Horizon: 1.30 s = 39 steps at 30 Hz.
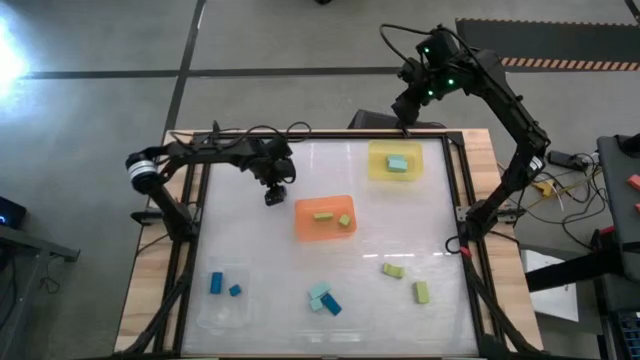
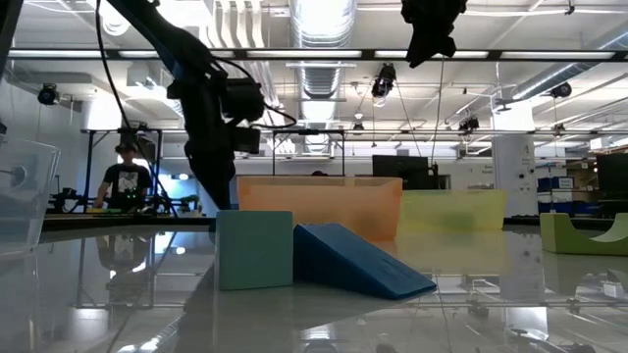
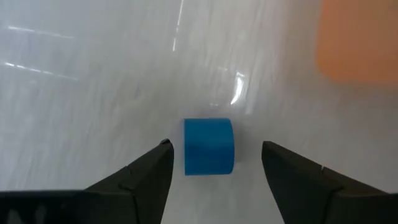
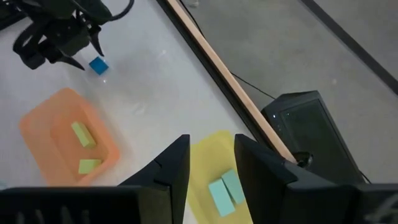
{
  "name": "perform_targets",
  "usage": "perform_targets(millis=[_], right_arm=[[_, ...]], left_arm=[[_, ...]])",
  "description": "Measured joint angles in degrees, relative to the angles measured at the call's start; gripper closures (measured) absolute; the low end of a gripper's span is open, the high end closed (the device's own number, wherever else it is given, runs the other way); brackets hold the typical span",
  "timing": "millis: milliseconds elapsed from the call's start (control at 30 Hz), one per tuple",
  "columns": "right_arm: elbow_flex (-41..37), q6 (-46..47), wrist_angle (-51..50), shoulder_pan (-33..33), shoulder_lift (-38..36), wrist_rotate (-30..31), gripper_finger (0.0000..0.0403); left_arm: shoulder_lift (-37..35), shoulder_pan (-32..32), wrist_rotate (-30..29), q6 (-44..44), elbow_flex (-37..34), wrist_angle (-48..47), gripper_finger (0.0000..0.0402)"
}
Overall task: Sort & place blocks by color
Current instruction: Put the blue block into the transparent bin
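Table (image 1: 250,250) was a glossy white sheet in a black frame, both arms over its far half. Three trays on it, largest things after the arms: orange tray (image 1: 324,219) mid-table with two yellow-green blocks (image 1: 322,215) inside, yellow tray (image 1: 394,162) far right with light teal blocks (image 1: 398,163), clear tray (image 1: 222,295) near left with two dark blue blocks (image 1: 216,283). Left gripper (image 1: 276,196) sat low just left of the orange tray, jaws spread wide, holding nothing; a dark blue block (image 3: 208,146) lay on the table between its fingers (image 3: 146,177), gaps visible either side, so not gripped. Right gripper (image 1: 405,112) hung high at the far edge by the yellow tray, fingers (image 4: 171,168) partly apart with nothing between them. Unsorted: a teal-and-blue cluster (image 1: 323,298) near centre, where the low view showed a blue wedge leaning against a teal cube (image 2: 255,249), and two yellow-green pieces (image 1: 393,270) near right. Handling guess: blocks looked rigid, light, smooth-faced, not fragile; on that slick surface they would likely skid if nudged off-centre, so pinch across two flat parallel sides, centred. The wedge's sloped face would be a poor grip surface. In the way: orange tray wall close on the blue block's right; route to the clear tray looked open. The cluster's touching pieces would probably need separating or a top-down pinch clear of the neighbour.
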Motion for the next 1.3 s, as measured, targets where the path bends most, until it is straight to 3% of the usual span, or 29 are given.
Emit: perform_targets(millis=[400,700,867,1033,1300], right_arm=[[0.0,1.42,-0.02,0.0,0.0,0.0,0.0288],[0.0,1.89,-0.02,0.16,0.0,0.02,0.03],[0.0,2.39,0.0,0.91,0.0,0.03,0.0309],[0.0,4.12,0.17,3.31,-0.08,0.03,0.032],[0.0,8.46,5.72,9.53,-0.15,0.13,0.0337]], left_arm=[[4.25,0.24,0.0,1.68,-0.02,1.62,0.0179],[5.53,0.22,-0.93,2.5,-0.02,1.96,0.0283],[5.03,0.2,-1.78,1.18,0.35,2.25,0.0284],[-2.21,-0.2,-2.37,-4.01,1.55,2.01,0.0284],[-19.75,-4.01,-2.25,-16.55,2.5,1.88,0.0284]])
